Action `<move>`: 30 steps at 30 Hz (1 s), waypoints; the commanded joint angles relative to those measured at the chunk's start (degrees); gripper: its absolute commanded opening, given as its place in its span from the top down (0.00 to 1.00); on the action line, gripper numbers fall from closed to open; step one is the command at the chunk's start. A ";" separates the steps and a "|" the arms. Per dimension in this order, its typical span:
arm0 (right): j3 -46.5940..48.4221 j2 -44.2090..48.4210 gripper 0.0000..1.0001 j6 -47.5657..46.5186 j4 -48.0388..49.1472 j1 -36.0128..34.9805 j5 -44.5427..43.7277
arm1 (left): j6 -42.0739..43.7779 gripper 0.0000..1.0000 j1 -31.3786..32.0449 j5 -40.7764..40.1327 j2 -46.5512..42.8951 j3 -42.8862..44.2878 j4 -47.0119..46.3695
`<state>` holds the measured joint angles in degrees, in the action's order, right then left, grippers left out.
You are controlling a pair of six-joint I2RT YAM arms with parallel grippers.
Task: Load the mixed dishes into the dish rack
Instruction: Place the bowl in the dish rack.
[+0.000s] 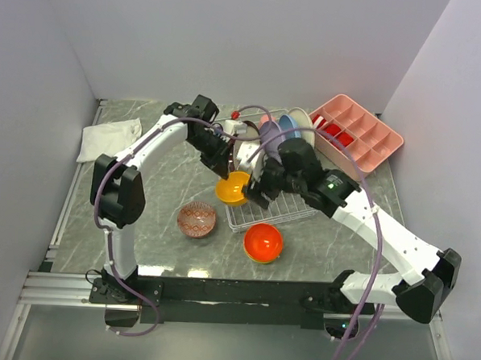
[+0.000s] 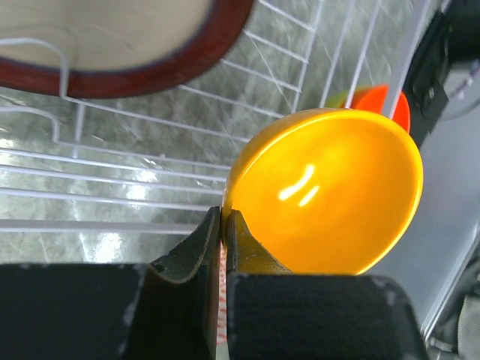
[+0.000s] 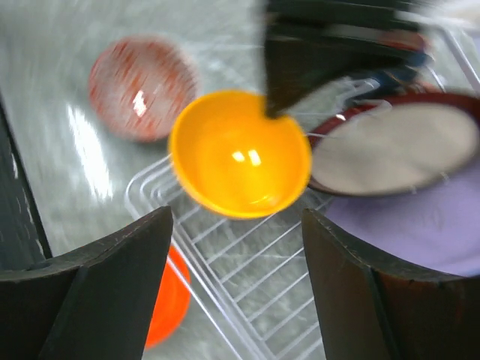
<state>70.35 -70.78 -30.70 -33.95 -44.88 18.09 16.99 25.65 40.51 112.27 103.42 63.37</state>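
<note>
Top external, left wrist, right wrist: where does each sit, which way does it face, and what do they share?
Top external: above and behind the bases, looking down at the table; both arms show, left gripper and right gripper by the dish rack.
Left wrist: on the left arm, looking past its shut jaws at the orange-yellow bowl pinched by the rim.
Right wrist: on the right arm, looking down between its open jaws at that bowl.
Shared: all three show the bowl and rack.

No writing, label, brand or number is legible in any view — not on the orange-yellow bowl (image 2: 330, 195), the dish rack (image 1: 275, 214) or the pink compartment tray (image 1: 360, 138).
</note>
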 commanded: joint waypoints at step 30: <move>1.29 -5.86 0.72 42.30 8.91 11.93 -2.88 | -14.00 0.99 3.88 -6.85 -15.41 -7.53 -21.63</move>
<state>70.37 -75.94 11.53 -24.99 -32.69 14.48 3.38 28.91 32.10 98.35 93.12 44.34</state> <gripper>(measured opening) 0.284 0.077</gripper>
